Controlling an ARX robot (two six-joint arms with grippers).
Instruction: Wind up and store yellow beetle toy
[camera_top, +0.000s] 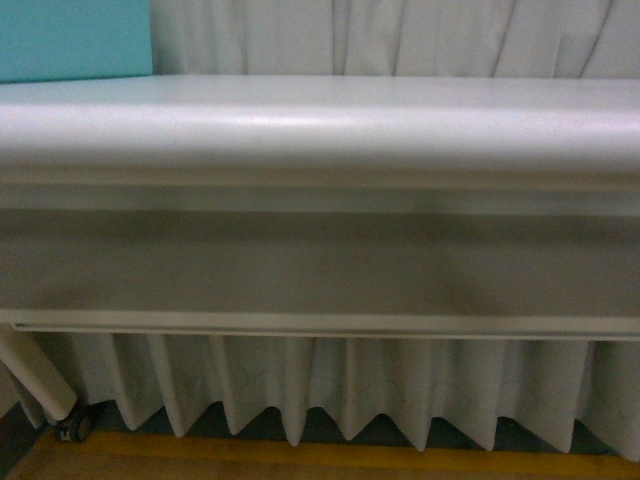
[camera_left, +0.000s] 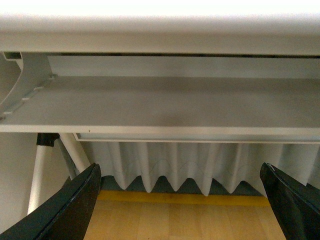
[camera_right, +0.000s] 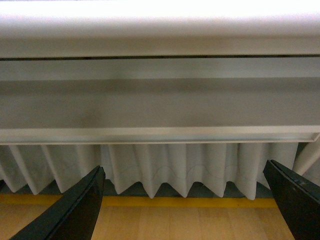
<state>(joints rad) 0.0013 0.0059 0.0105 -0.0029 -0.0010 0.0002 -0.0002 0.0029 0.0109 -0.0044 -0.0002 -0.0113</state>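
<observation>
i see the table edge (camera_top: 320, 130) and white curtain (camera_top: 350, 385). left gripper (camera_left: 180, 200) and right gripper (camera_right: 182, 202) both spread wide, holding nothing. yellow beetle toy not visible; no legible writing.

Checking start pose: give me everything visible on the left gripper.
In the left wrist view, the left gripper shows only as two dark, matte, plastic-looking fingers rising from the lower corners. They stand wide apart, open, with nothing between them and nothing touching them. It sits below the white table edge, aimed under the table at the pleated white curtain and wooden floor. The front view does not show it.
</observation>
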